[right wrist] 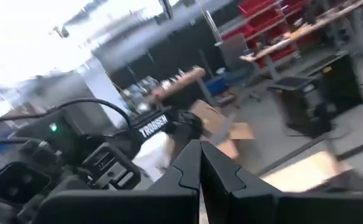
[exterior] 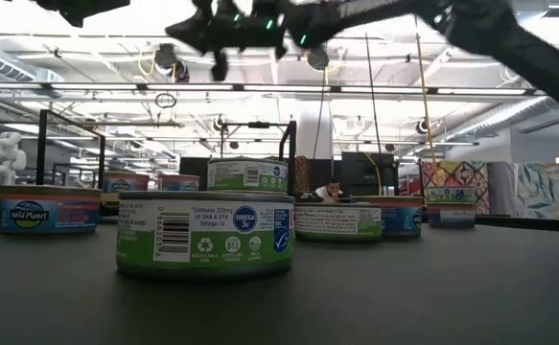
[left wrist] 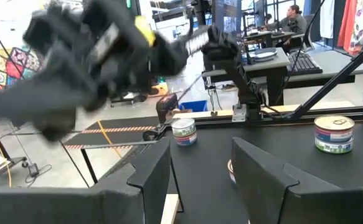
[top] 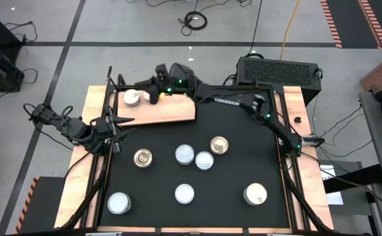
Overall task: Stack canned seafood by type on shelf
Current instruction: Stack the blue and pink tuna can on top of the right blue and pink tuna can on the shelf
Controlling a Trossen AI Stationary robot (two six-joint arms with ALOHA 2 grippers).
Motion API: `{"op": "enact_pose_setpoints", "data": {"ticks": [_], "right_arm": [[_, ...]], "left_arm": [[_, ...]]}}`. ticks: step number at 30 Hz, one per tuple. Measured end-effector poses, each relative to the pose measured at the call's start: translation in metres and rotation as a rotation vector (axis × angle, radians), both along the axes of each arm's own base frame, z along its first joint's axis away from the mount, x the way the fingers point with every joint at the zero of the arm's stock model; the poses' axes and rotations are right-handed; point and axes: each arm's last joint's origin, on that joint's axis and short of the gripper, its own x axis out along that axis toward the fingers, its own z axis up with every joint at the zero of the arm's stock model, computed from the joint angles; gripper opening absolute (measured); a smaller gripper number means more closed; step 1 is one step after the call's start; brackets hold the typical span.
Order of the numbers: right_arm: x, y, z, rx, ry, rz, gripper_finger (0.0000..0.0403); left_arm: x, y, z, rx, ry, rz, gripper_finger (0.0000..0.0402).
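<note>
The shelf [top: 171, 110], a light wooden board, lies at the table's far left. One tin with a silvery top [top: 132, 98] stands on its left end. My right gripper [top: 150, 94] hangs shut and empty in the air just right of that tin; its own wrist view shows the fingers [right wrist: 200, 169] closed together. Several more tins of canned seafood stand on the black mat, among them a gold-topped one [top: 143, 157] and a pale-topped one [top: 185, 154]. My left gripper [top: 117, 124] waits at the table's left edge, open, with nothing between its fingers [left wrist: 200, 177].
Further tins stand near the front edge [top: 118, 203] [top: 185, 193] [top: 255, 194] and at mid-table [top: 219, 145]. A green-labelled tin [exterior: 207, 235] fills the low view's foreground. The right arm [top: 243, 105] spans the table's far side. The shelf's right half is bare wood.
</note>
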Motion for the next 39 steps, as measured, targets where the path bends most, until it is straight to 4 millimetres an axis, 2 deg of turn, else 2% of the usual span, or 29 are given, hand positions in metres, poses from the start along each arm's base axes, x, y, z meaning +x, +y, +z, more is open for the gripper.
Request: {"op": "enact_pose_setpoints", "data": {"ticks": [4, 8, 14, 17, 21, 24, 26, 30, 34, 39], "right_arm": [[-0.031, 0.014, 0.043, -0.133, 0.151, -0.072, 0.0], [-0.068, 0.044, 0.078, -0.27, 0.324, -0.063, 0.0], [-0.122, 0.093, 0.094, -0.299, 0.645, 0.076, 0.0], [-0.144, 0.126, 0.095, -0.289, 0.785, 0.166, 0.0], [-0.158, 0.176, 0.082, -0.329, 0.959, 0.145, 0.0], [-0.167, 0.214, 0.07, -0.397, 1.023, 0.148, 0.0], [-0.176, 0.238, 0.061, -0.435, 1.031, 0.167, 0.0], [-0.188, 0.278, 0.033, -0.486, 0.969, 0.237, 0.0], [-0.203, 0.297, -0.001, -0.487, 0.819, 0.289, 0.0], [-0.217, 0.298, -0.037, -0.511, 0.554, 0.303, 0.0]], "left_arm": [[0.0, 0.0, 0.0, -0.006, 0.0, -0.001, 0.0171], [0.0, 0.0, 0.0, -0.023, -0.003, -0.001, 0.0171], [0.0, 0.0, -0.004, -0.092, 0.009, -0.002, 0.0171], [0.001, -0.002, -0.006, -0.149, 0.013, -0.061, 0.0171], [0.004, -0.007, -0.007, -0.249, 0.028, -0.203, 0.0171], [0.009, -0.011, -0.016, -0.33, 0.103, -0.214, 0.0171], [0.014, -0.014, -0.023, -0.403, 0.162, -0.192, 0.0171], [0.024, -0.021, -0.041, -0.562, 0.35, -0.174, 0.0171], [0.025, -0.021, -0.042, -0.686, 0.537, -0.033, 0.0171], [0.02, -0.006, -0.025, -0.759, 0.703, 0.254, 0.0171]]}}
